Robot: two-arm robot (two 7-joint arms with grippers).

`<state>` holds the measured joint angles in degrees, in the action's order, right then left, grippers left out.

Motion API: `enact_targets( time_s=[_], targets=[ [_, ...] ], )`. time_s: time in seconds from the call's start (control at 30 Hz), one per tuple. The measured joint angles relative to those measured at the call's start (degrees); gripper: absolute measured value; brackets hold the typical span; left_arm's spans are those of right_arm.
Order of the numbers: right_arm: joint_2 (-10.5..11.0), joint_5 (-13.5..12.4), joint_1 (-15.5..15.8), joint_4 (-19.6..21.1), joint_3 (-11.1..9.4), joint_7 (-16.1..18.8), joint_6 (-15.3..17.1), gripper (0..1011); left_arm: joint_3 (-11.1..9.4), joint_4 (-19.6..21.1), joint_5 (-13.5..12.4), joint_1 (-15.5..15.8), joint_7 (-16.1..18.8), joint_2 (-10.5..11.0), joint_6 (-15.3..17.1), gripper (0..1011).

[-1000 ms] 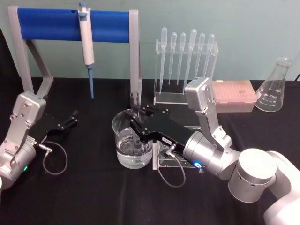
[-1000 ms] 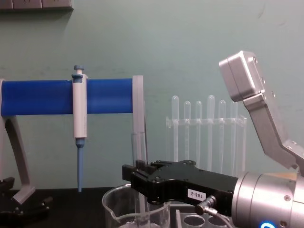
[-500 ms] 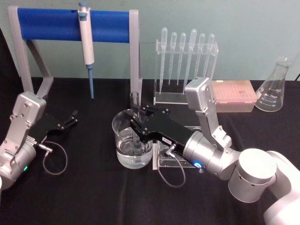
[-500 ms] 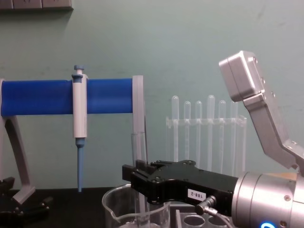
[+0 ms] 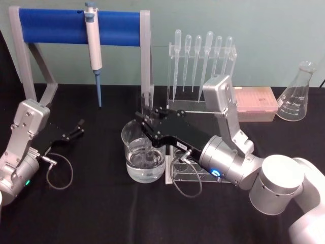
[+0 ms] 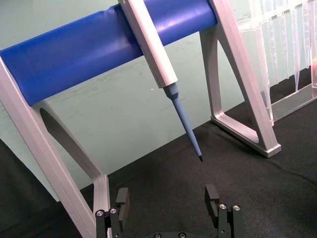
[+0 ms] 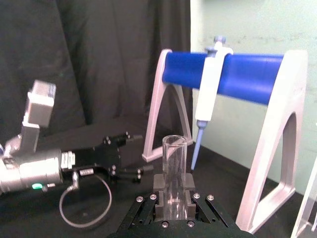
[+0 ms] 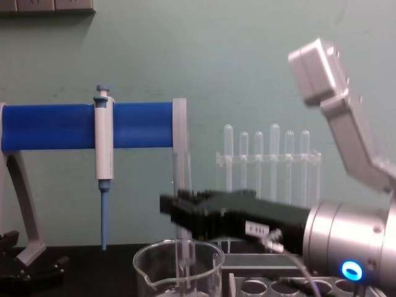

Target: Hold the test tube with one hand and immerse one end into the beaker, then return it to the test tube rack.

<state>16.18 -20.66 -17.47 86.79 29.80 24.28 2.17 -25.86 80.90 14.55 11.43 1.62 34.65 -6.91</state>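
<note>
My right gripper (image 5: 146, 123) is shut on the test tube (image 5: 148, 104), a clear glass tube held upright over the beaker (image 5: 128, 136). The tube's lower end reaches down inside the beaker, which holds clear liquid. From the chest, the gripper (image 8: 180, 209) hangs just above the beaker (image 8: 148, 272), with the tube (image 8: 183, 179) rising past it. The right wrist view has the tube (image 7: 174, 166) standing between the black fingers (image 7: 159, 204). My left gripper (image 5: 76, 130) rests open at the table's left, its fingers (image 6: 122, 199) spread with nothing between them.
A blue-barred stand (image 5: 56, 25) at the back left carries a white-and-blue pipettor (image 5: 93, 46). Behind the beaker is a pipette rack (image 5: 200, 71). A clear rack with holes (image 5: 189, 172) lies under my right arm. A pink tip box (image 5: 254, 101) and flask (image 5: 297, 94) stand far right.
My right gripper has risen with the test tube, lifting it higher in the beaker. The left arm has not moved.
</note>
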Motion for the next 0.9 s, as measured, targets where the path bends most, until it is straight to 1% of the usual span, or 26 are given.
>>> enact_targets(
  time_s=[0.03,0.13,0.23,0.33,0.37,0.43,0.47,0.53,0.57,0.67,0.7,0.77,0.8,0.9],
  targets=[
    [0.07,-0.43,0.04,1.23,-0.37,-0.14,0.94,227,0.0,0.0,0.0,0.0,0.0,0.0,0.0,1000],
    [0.2,-1.33,0.04,3.23,-0.96,-0.24,2.37,227,0.0,0.0,0.0,0.0,0.0,0.0,0.0,1000],
    [0.67,-3.38,-0.49,7.15,-1.96,-0.24,5.08,227,0.0,0.0,0.0,0.0,0.0,0.0,0.0,1000],
    [1.12,-4.45,-0.99,9.32,-2.42,-0.36,6.6,227,0.0,0.0,0.0,0.0,0.0,0.0,0.0,1000],
    [1.5,-5.17,-1.32,10.8,-2.83,-0.7,7.69,226,0.0,0.0,0.0,0.0,0.0,0.0,0.0,1000],
    [1.89,-5.89,-1.56,12.19,-3.38,-1.19,8.77,227,0.0,0.0,0.0,0.0,0.0,0.0,0.0,1000],
    [2.3,-6.63,-1.67,13.52,-4.03,-1.76,9.67,227,0.0,0.0,0.0,0.0,0.0,0.0,0.0,1000],
    [2.87,-7.24,-1.7,14.94,-4.72,-2.38,10.52,227,0.0,0.0,0.0,0.0,0.0,0.0,0.0,1000],
    [3.48,-7.77,-1.66,16.15,-5.42,-2.97,11.27,227,0.0,0.0,0.0,0.0,0.0,0.0,0.0,1000],
    [4.87,-8.44,-1.25,18.12,-6.64,-3.95,12.42,226,0.0,0.0,0.0,0.0,0.0,0.0,0.0,1000],
    [5.8,-8.84,-0.77,19.19,-7.45,-4.57,13.04,227,0.0,0.0,0.0,0.0,0.0,0.0,0.0,1000],
    [6.71,-9.22,-0.26,20.03,-8.15,-5.08,13.53,227,0.0,0.0,0.0,0.0,0.0,0.0,0.0,1000],
    [7.73,-9.53,0.47,20.77,-8.89,-5.6,13.87,227,0.0,0.0,0.0,0.0,0.0,0.0,0.0,1000],
    [9.47,-10.05,1.99,21.27,-9.82,-6.25,14.08,227,0.0,0.0,0.0,0.0,0.0,0.0,0.0,1000]
  ],
)
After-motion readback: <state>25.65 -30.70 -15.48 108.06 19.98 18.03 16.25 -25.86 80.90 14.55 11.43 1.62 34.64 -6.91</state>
